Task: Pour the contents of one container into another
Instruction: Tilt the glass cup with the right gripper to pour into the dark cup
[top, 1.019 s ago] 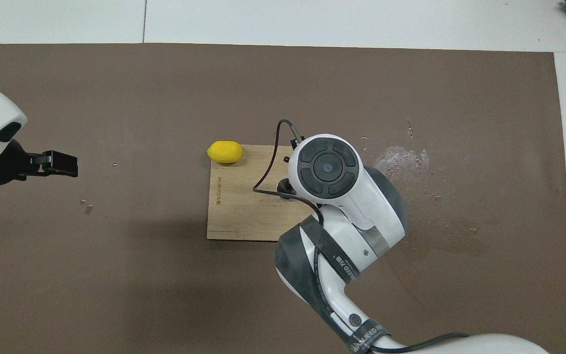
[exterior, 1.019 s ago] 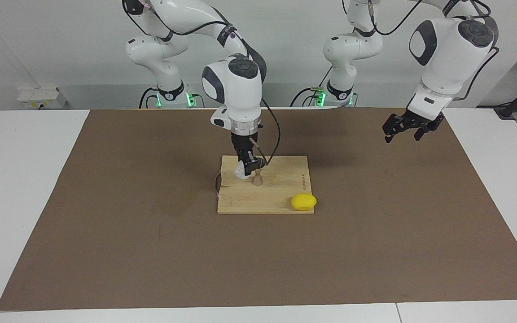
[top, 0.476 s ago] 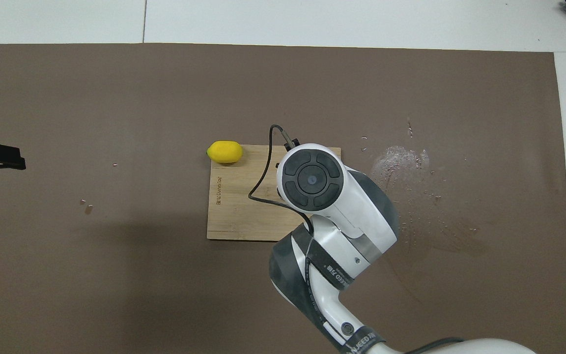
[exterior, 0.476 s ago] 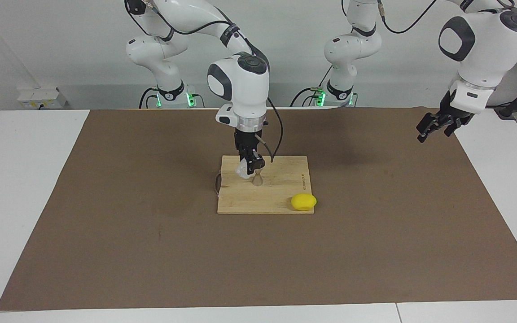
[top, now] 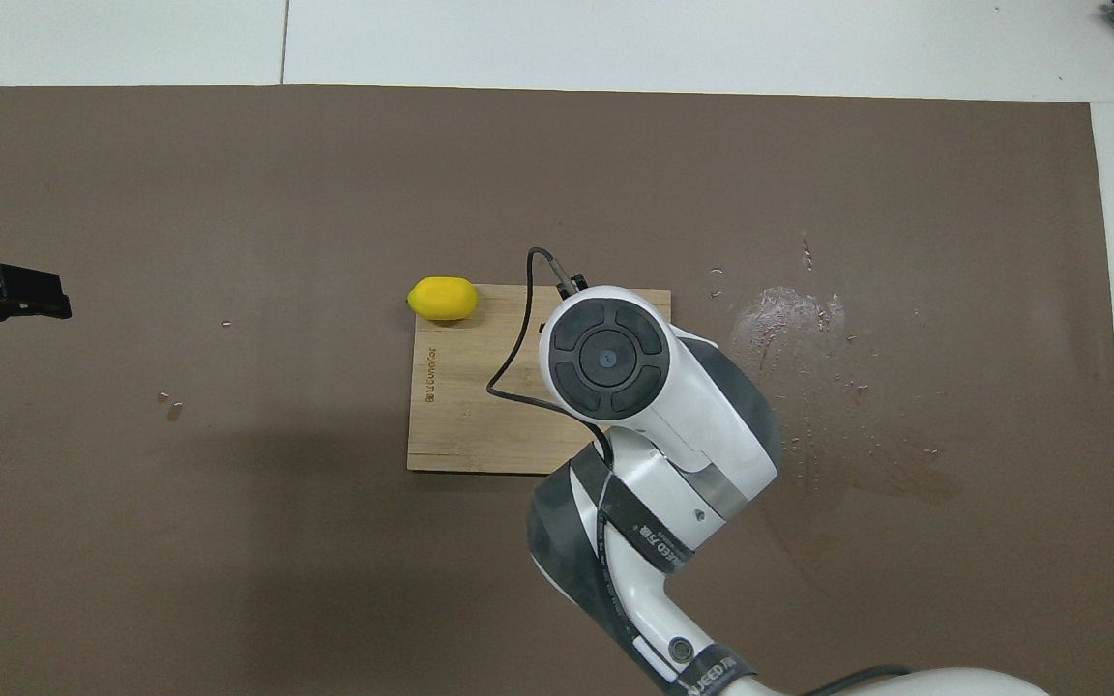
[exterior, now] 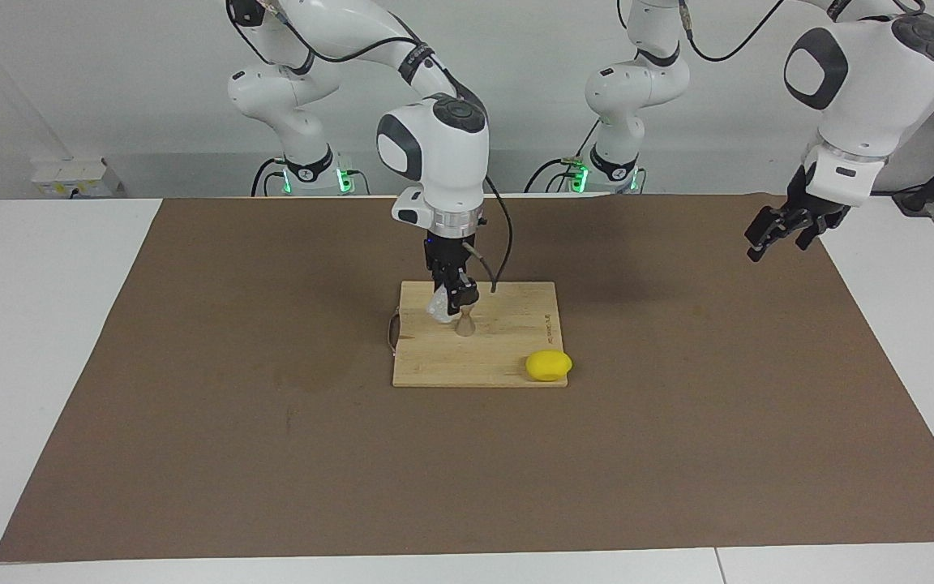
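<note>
On the wooden cutting board (exterior: 507, 353) stands the small silver jigger (exterior: 464, 326), upright. Right beside and just above it hangs the clear glass tumbler (exterior: 438, 309), tilted toward the jigger's mouth, with my right gripper (exterior: 451, 303) shut on it. In the overhead view the right arm's wrist covers the tumbler, the jigger and the gripper; the board (top: 460, 425) and the mat show around it. My left gripper (exterior: 775, 247) hangs open and empty in the air over the mat's edge at the left arm's end of the table, and its tip shows in the overhead view (top: 35, 290).
A yellow lemon (exterior: 549, 365) (top: 442, 299) lies at the board's corner farthest from the robots, toward the left arm's end. A wet, speckled patch (top: 789, 319) marks the brown mat beside the board, toward the right arm's end. A few drops of water lie on the mat.
The left arm swung up and away toward its own end of the table, then eased back slightly. The right wrist shifted a little over the board with the tumbler still held beside the jigger.
</note>
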`<state>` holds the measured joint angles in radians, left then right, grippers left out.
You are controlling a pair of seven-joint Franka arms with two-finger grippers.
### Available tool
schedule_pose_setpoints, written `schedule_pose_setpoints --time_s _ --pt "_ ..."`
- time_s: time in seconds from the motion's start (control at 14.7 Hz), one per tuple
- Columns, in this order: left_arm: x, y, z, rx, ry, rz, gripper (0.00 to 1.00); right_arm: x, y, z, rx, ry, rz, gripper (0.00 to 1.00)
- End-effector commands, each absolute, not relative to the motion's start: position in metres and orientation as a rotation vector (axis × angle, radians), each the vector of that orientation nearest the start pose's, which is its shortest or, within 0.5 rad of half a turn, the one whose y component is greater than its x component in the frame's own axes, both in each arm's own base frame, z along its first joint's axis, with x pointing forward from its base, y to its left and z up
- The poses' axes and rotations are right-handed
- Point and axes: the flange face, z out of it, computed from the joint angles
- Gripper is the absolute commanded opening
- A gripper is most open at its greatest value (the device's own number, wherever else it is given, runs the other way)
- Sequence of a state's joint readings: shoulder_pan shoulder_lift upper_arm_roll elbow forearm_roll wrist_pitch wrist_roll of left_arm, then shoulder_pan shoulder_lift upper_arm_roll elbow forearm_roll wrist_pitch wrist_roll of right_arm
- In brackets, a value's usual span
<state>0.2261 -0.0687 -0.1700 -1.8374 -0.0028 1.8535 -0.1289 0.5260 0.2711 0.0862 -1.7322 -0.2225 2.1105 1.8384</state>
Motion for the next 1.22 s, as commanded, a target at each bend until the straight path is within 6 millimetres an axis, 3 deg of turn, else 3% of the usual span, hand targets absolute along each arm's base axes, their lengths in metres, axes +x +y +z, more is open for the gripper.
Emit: schedule_pose_setpoints --time_s 0.0,0.34,0.48,0.82,1.15 --pt "0.552 0.016 0.561 -3.104 -0.359 -0.135 1.00 0.539 0.360 0.437 -2.594 1.656 -0.364 0.00" --pt "0.545 -0.004 0.557 -3.107 -0.340 -0.081 1.00 0.537 0.360 0.437 -2.616 1.637 -0.405 0.00" --pt "0.540 0.002 0.556 -3.103 -0.352 -0.033 1.00 0.536 0.360 0.436 -2.623 1.630 -0.417 0.00" --pt "0.538 -0.011 0.562 -3.106 -0.297 -0.057 1.00 0.536 0.359 0.438 -2.626 1.621 -0.435 0.00" --pt "0.536 -0.013 0.560 -3.105 -0.294 -0.033 1.00 0.538 0.363 0.437 -2.535 1.714 -0.330 0.00"
